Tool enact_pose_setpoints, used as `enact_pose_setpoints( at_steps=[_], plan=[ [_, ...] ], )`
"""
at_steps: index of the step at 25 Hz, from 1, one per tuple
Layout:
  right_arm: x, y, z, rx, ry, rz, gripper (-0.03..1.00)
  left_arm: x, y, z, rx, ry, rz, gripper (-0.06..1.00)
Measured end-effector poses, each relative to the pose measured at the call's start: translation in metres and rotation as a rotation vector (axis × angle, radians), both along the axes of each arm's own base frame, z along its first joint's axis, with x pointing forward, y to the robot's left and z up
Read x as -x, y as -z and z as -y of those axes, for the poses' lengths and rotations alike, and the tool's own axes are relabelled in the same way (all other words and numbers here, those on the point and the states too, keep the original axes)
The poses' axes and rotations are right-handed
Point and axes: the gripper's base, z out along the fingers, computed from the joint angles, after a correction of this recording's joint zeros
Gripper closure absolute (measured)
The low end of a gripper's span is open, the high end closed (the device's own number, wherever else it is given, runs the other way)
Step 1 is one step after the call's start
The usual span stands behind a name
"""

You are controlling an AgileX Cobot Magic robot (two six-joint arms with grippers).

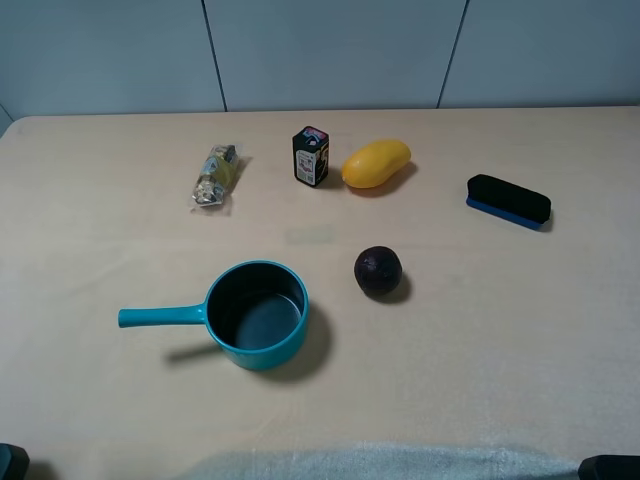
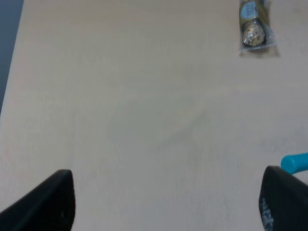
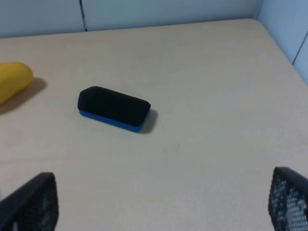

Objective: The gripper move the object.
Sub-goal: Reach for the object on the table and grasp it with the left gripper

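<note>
The object, a clear packet of gold-foil candies [image 1: 215, 177] with a white label, lies on the table at the back left. It also shows in the left wrist view [image 2: 255, 26], far from the fingers. My left gripper [image 2: 166, 204] is open and empty over bare table, its dark fingertips [image 2: 48, 202] wide apart. My right gripper [image 3: 159, 204] is open and empty, its fingertips [image 3: 33, 199] spread at the frame's edges. In the exterior high view only dark corners of the arms show at the bottom edge.
A teal saucepan [image 1: 250, 315] with its handle pointing left sits front centre; its handle tip shows in the left wrist view [image 2: 294, 162]. A dark purple fruit [image 1: 378, 270], a yellow mango [image 1: 376, 164], a small black carton [image 1: 310, 155] and a black-and-blue eraser [image 1: 508, 200] lie further back.
</note>
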Motion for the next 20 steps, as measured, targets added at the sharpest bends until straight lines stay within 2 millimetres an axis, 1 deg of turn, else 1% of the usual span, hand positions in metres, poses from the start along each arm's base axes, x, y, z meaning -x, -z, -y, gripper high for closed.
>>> enact_pose_setpoints(
  at_steps=[15,17,20],
  plan=[
    [0.0,0.0,0.0,0.0,0.0,0.0,0.31,-0.001,-0.001,0.0,0.0,0.0,0.006,0.17],
    [0.0,0.0,0.0,0.0,0.0,0.0,0.31,-0.004,-0.001,0.0,-0.002,0.0,-0.018,0.17],
    [0.0,0.0,0.0,0.0,0.0,0.0,0.31,-0.017,-0.001,0.002,-0.011,0.0,-0.109,0.17]
  ],
)
